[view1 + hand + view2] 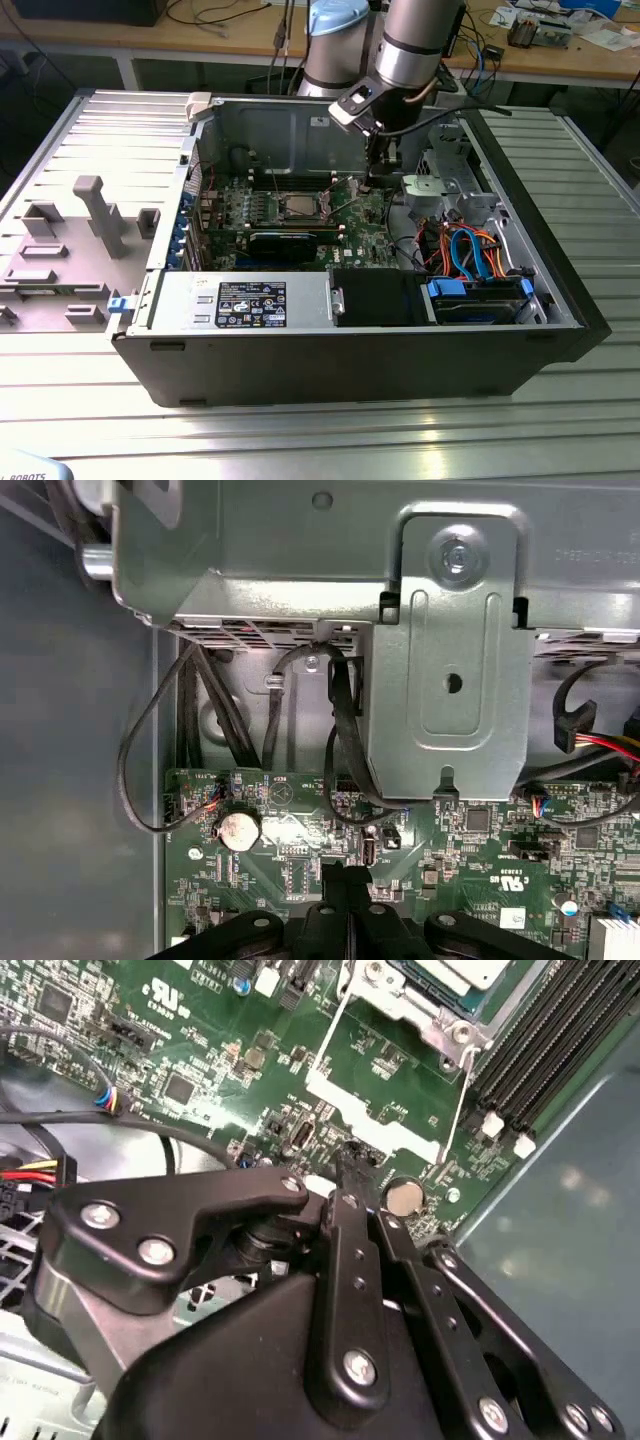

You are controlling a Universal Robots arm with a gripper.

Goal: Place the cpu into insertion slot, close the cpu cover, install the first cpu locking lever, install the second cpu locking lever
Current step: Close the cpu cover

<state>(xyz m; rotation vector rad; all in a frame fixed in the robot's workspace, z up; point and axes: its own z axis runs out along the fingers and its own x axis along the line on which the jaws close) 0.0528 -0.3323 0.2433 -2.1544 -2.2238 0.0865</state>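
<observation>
As far as can be judged, finds the cpu (298,206) already seated in the insertion slot (279,207) near the middle of the green motherboard (150,1020), with the cpu cover (425,1015) seemingly folded down around it. Leaves the thin wire locking levers (335,1028) apparently unlatched, angling away from the socket. Puts the hand (379,175) low over the board to the exterior view's right of the socket, near a coin cell (237,830), fingers pinched narrow on nothing visible.
</observation>
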